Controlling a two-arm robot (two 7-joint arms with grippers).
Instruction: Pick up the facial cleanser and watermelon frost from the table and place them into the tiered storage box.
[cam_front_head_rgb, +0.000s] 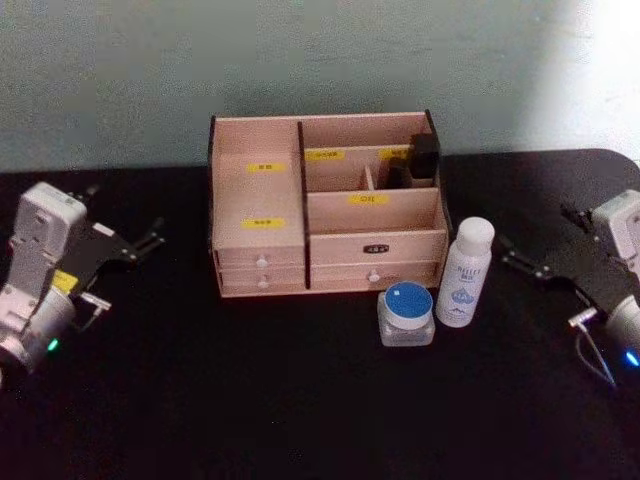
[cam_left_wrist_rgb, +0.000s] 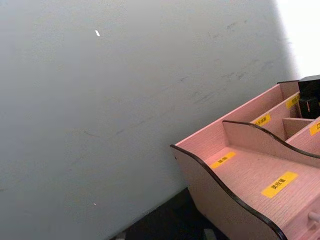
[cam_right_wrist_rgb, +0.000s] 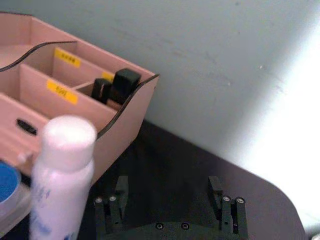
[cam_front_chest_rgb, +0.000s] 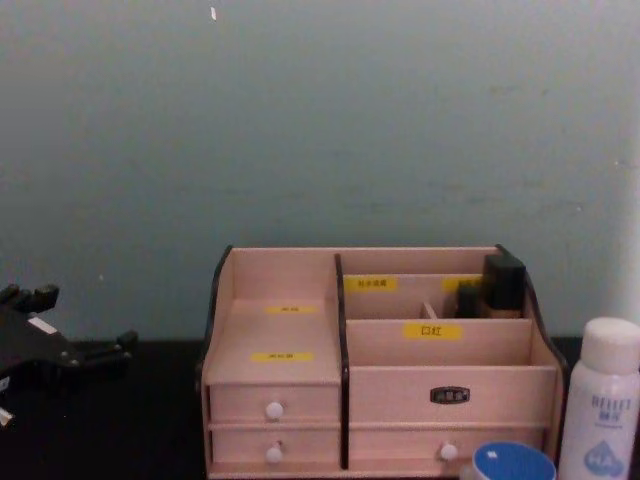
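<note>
Nothing is stowed yet: the facial cleanser (cam_front_head_rgb: 465, 272) and watermelon frost (cam_front_head_rgb: 406, 313) stand together on the desk (cam_front_head_rgb: 250, 400), just before the tiered storage box (cam_front_head_rgb: 258, 200). The left gripper (cam_front_head_rgb: 125, 218) and right gripper (cam_right_wrist_rgb: 170, 200) hover near the desk's side edges, fingers released, empty.

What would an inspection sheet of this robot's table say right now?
Surface: black tabletop.
Job's things: tall white cylindrical bottle and squat clear blue-lidded jar stand side by side before the light wooden tiered organiser; neither is inside.
Clutter: small dark containers in the organiser's back right compartment.
Grippers: left claw open, parked at left; right claw open, moving at right.
Cables: thin wire loop near right claw.
Surroundings: plain grey-green wall, bright patch at right.
</note>
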